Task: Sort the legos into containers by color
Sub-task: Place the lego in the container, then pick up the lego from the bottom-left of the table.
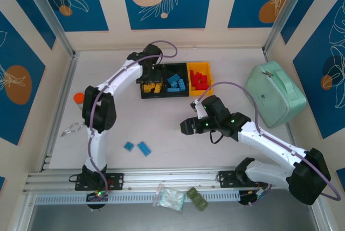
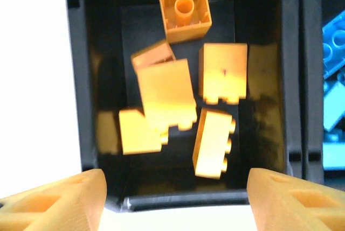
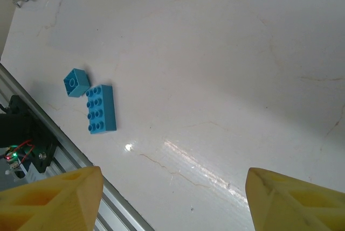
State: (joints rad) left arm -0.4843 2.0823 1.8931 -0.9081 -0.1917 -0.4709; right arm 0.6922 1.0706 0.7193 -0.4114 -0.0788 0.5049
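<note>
Left wrist: left jaws are spread empty over the bin [image 2: 81, 80] of yellow legos [image 2: 164, 93]; right jaws, equally spread, are aimed at unsorted blue legos [image 3: 101, 109].

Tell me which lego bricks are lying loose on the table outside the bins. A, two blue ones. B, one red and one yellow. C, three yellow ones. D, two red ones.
A: a small blue brick and a longer blue brick lie side by side on the bare table, well in front of the bins.
</note>
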